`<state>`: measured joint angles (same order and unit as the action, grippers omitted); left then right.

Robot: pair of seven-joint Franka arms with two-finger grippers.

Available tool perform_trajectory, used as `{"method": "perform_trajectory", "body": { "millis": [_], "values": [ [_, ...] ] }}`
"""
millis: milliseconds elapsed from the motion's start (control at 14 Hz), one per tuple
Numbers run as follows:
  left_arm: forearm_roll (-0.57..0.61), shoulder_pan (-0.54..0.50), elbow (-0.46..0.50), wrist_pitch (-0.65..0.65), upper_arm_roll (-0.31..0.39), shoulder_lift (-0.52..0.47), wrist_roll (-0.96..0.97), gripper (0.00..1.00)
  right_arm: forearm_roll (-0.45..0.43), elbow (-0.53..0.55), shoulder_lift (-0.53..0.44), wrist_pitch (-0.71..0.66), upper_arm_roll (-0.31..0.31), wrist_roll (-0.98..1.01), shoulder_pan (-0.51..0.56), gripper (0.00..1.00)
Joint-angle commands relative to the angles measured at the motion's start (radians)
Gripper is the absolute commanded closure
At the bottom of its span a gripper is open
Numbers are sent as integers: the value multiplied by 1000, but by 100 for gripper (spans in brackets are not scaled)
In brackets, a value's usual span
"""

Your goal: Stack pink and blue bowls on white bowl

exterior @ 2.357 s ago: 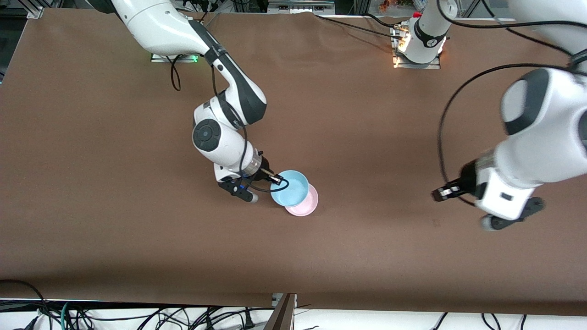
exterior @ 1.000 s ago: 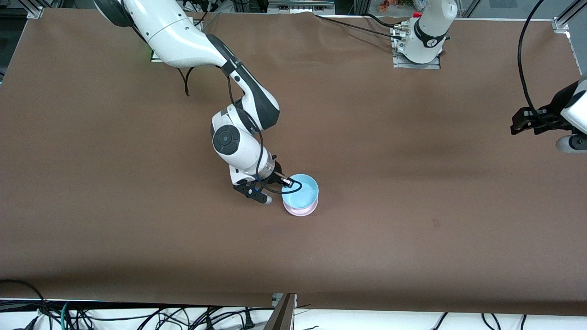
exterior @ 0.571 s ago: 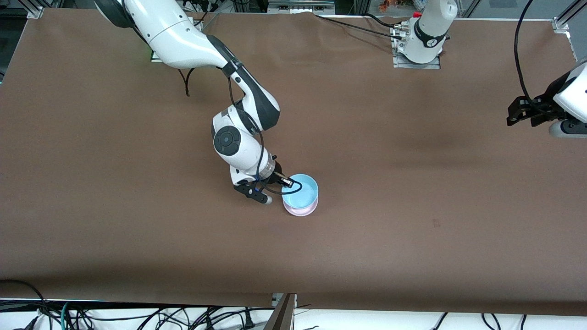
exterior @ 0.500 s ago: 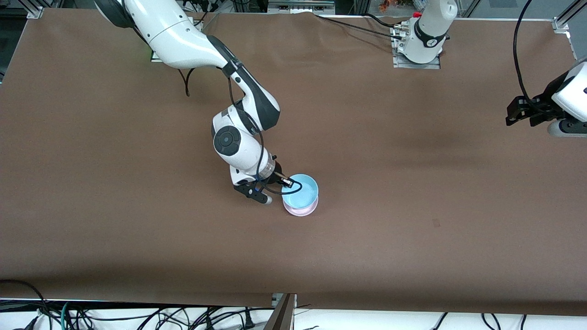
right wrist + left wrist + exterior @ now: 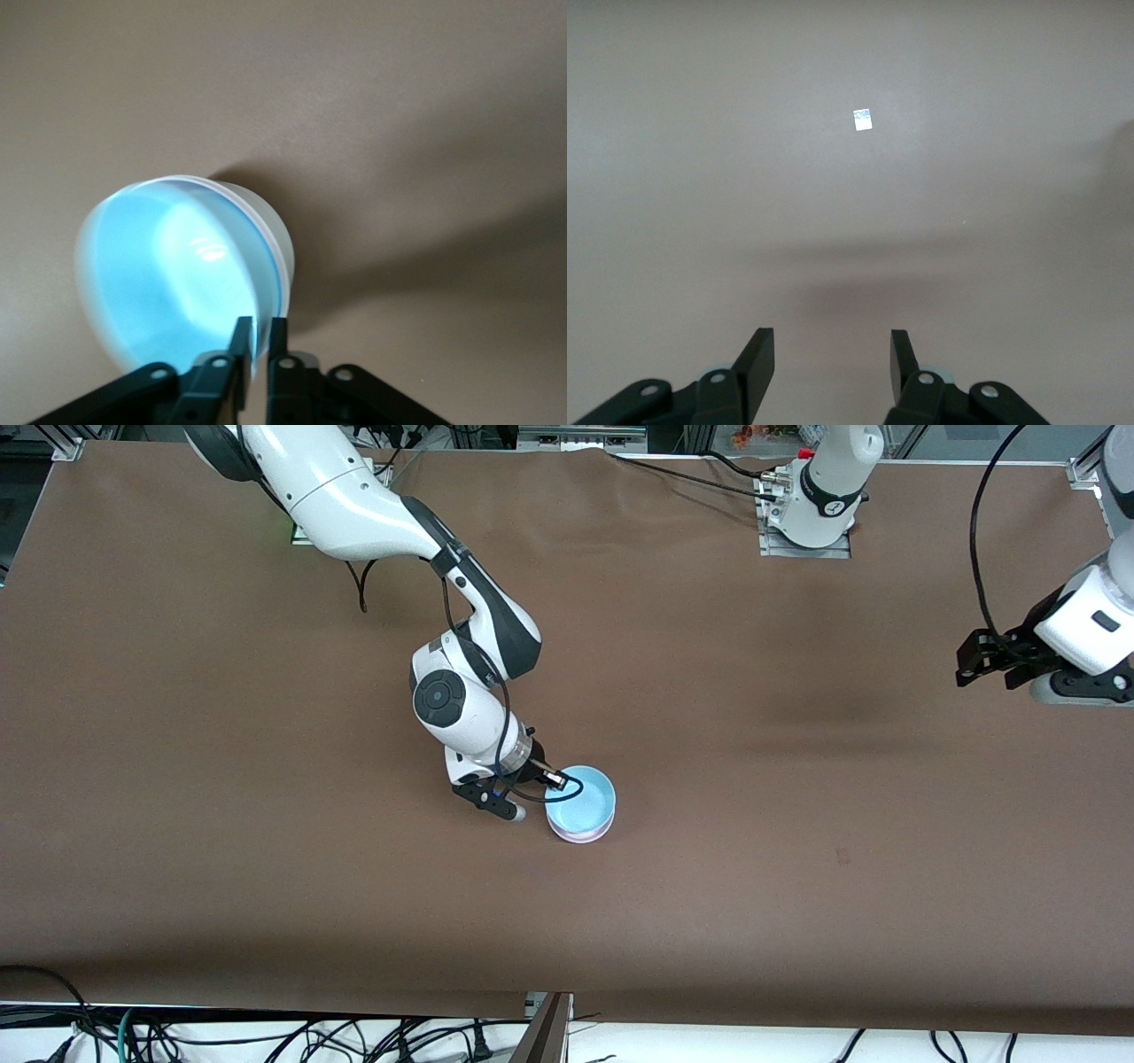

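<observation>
The right gripper (image 5: pixel 542 786) pinches the blue bowl's (image 5: pixel 580 802) rim, fingers nearly together; lifting before letting go could drag it off the pink bowl (image 5: pixel 580 834) (white bowl unseen), mid-desk. The left gripper (image 5: pixel 973 662), jaws apart and empty, waits over the desk's left-arm end.

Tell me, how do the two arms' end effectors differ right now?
The right end effector is down at the blue bowl, pinching its rim; the left end effector hangs over bare table toward its own arm's end, holding nothing. The right one's fingers stand nearly together; the left one's stand well apart. Both have two black fingers.
</observation>
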<state>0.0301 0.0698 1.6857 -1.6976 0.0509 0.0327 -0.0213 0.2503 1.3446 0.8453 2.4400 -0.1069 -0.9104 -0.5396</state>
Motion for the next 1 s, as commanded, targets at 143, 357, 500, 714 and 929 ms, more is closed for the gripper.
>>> {"method": "perform_trajectory", "body": {
  "millis": [143,357,500,714,929],
  "values": [
    [-22,5,94,-53,3,-80,-11,0,-6,-113,8,-122,10,-2,6,0],
    [-24,4,66,-51,4,-71,-2,0,-14,-226,-18,-376,7,83,88,0],
    [-22,1,20,-44,4,-41,-8,0,-22,-233,-60,-545,15,271,151,0],
    [-21,1,-49,-19,6,6,-9,0,-130,-232,-155,-799,41,638,242,0],
    [-21,2,-84,-16,6,33,-11,0,-206,-226,-242,-962,41,893,341,0]
  ]
}}
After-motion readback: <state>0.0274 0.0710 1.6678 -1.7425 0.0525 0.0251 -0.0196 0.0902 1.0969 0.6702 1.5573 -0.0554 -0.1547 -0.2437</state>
